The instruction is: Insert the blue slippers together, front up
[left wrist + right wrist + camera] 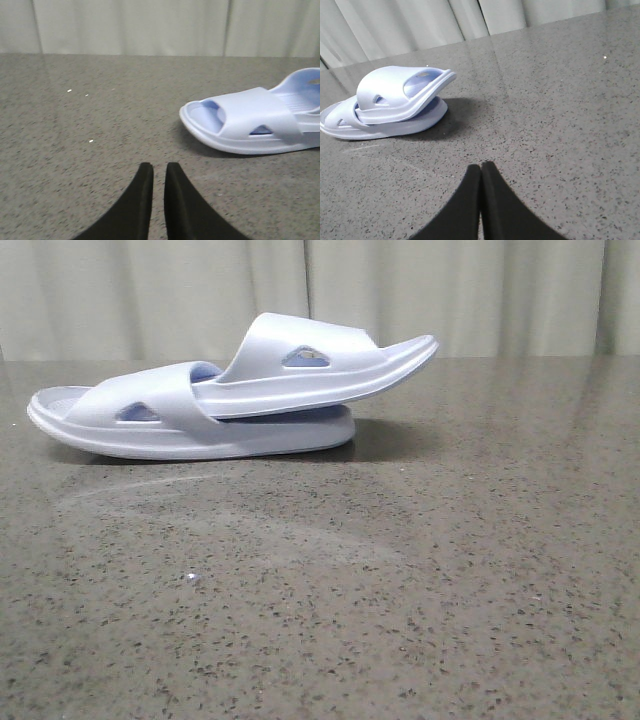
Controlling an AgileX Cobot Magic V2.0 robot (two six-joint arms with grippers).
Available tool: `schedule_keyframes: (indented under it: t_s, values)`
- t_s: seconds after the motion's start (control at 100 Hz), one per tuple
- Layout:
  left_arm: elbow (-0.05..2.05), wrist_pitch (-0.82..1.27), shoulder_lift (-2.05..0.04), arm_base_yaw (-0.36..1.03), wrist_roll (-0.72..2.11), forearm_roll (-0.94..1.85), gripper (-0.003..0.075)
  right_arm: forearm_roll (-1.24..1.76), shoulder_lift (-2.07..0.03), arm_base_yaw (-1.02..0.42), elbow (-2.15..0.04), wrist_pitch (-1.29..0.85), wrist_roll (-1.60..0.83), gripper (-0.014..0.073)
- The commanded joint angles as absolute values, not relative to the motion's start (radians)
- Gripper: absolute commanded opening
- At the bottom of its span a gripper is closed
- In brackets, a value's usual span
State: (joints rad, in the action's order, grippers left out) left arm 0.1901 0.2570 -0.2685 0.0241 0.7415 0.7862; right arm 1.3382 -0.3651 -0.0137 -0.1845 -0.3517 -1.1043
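Lying lengthwise along the desk's (420, 580) far edge, the nested blue slippers (230, 400) sit ahead of my clenched, empty end effectors, left (159, 172) nearer than right (481, 170).

Neither arm shows in the front view. In the left wrist view the left tool (159, 172) hangs low over the tabletop (90, 165), its two black fingers (142, 192) a narrow slit apart, gripping nothing. In the right wrist view the right tool (480, 170) has its black fingers (496, 195) pressed together at the tips, empty.
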Motion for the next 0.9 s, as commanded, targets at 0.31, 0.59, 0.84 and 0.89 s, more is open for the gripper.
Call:
schedule_keyframes:
  t_s: [0.31, 0.59, 0.84, 0.89]
  values:
    - [0.024, 0.042, -0.109, 0.074, -0.046, 0.086, 0.0015, 1.366, -0.366, -0.017, -0.209, -0.343, -1.116, -0.0089]
    - [-0.012, 0.099, -0.017, 0.092, -0.046, 0.059, 0.0015, 1.366, -0.366, -0.017, -0.209, -0.343, -1.116, -0.0089]
    - [-0.012, 0.099, -0.017, 0.092, -0.046, 0.059, 0.0015, 1.366, -0.366, -0.017, -0.209, -0.343, -1.116, -0.0089]
    - [-0.012, 0.099, -0.017, 0.090, -0.046, 0.059, 0.0015, 1.366, -0.366, -0.017, -0.209, -0.343, -1.116, -0.0089]
